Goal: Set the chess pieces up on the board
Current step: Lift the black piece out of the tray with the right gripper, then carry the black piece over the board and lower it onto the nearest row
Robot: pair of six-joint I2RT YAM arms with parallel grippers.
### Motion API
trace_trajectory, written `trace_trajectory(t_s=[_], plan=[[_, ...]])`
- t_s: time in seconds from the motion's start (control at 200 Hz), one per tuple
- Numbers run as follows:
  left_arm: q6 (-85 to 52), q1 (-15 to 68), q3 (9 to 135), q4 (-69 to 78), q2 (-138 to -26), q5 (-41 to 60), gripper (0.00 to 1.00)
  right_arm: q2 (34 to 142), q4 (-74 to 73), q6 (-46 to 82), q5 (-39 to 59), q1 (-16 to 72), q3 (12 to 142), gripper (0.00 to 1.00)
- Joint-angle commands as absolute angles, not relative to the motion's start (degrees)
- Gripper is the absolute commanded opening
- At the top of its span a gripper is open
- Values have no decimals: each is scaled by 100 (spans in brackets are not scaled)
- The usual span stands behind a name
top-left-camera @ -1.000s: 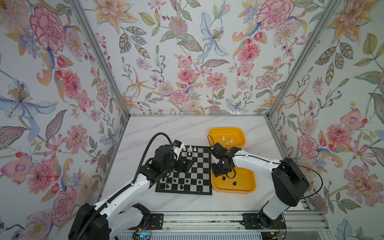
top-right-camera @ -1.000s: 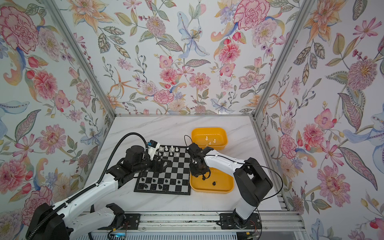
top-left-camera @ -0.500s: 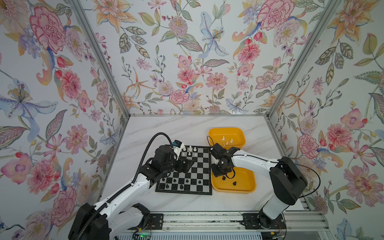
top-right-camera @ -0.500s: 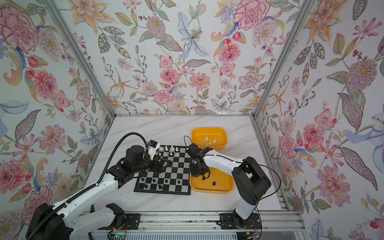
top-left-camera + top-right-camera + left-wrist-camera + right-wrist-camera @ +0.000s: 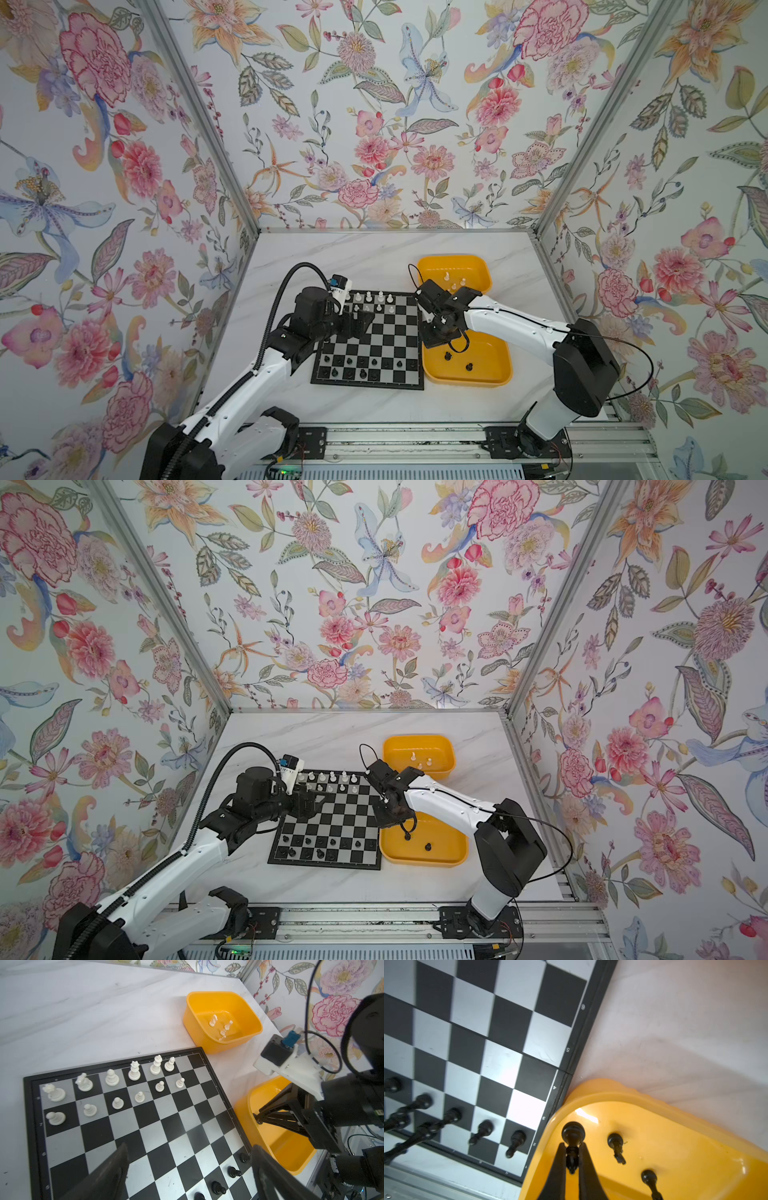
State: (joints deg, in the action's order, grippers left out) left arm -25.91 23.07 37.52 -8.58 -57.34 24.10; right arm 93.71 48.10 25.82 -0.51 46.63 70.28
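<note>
The right end effector (image 5: 572, 1159) is clamped on a black pawn (image 5: 573, 1134), pinching its narrow stem inside the yellow tub (image 5: 675, 1147) just beside the board (image 5: 500, 1022). The piece looks light, rigid and slick, so the waist under the head seems the surest hold. The left end effector (image 5: 189, 1147) hangs wide open and empty over the board's middle squares.

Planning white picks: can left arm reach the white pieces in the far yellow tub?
Probably, but tight: left claw is open and empty, the far tub open-topped; the right arm hangs beside its near rim.
</note>
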Motion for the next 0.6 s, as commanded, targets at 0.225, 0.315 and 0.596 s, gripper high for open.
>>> trace_trajectory(t_s=[0.225,0.315,0.596], plan=[[-2694,1947,3303,-1055,-4908,2821,95,9166,5613,3149,-467,5468,7811,11],[-2768,1944,3190,-1021,-4728,2845,95,9245,5708,3215,-499,5658,7997,11],[-2810,1950,3184,-1012,-4559,2905,96,9643,5721,3438,-475,6353,8319,12]])
